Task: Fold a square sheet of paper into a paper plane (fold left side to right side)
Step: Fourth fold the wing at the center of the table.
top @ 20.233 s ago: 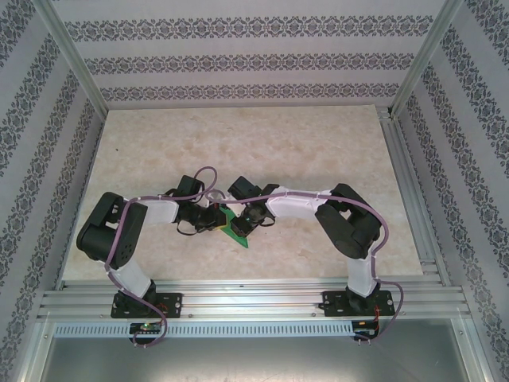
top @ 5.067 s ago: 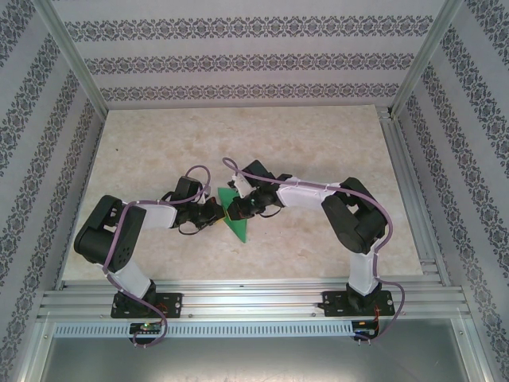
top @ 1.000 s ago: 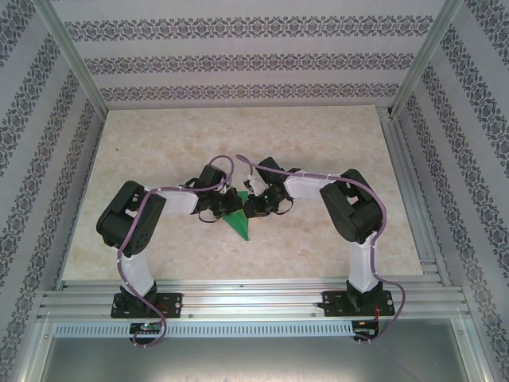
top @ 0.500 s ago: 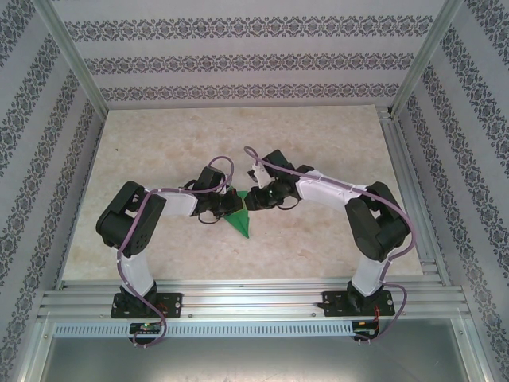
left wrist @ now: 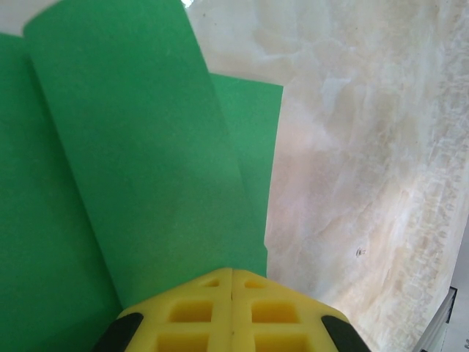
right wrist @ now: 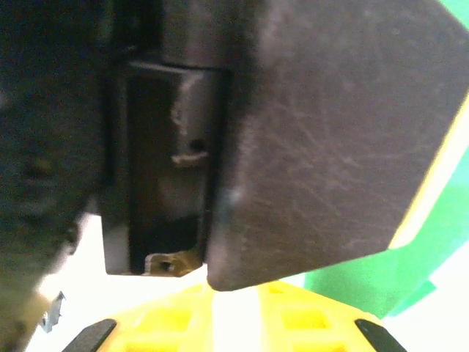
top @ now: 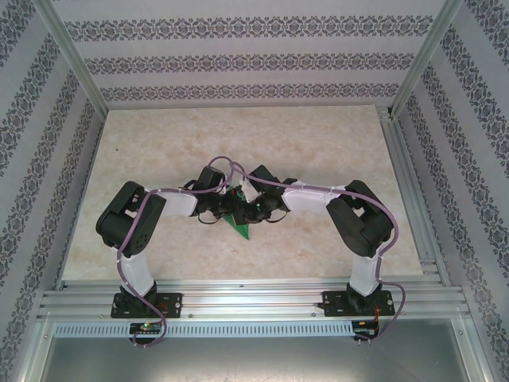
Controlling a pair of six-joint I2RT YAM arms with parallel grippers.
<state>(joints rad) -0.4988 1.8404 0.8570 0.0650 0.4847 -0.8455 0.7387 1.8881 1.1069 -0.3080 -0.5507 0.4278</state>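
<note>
**Green sheet (top: pixel 242 226) could get dragged crooked here**

Marble-look bench (top: pixel 318 143) looks slick. The half-folded sheet sits mid-bench, poking out toward 6 o'clock from where the left arm (top: pixel 171 203) and right arm (top: pixel 306 195) meet. I reckon it could skate or crease skewed if either one drags. They're crowded too, so they might knock.

Left jaws: closed tight, tip at the raised flap (left wrist: pixel 139 147), can't tell if they're pinching it. Right jaws: a sliver apart, nothing seen between, sheet off at 4 o'clock.

Both arms (top: pixel 131 227): black joints, white links, purple cables (top: pixel 216 162), yellow gridded end effector fingers (left wrist: pixel 198 315)
</note>
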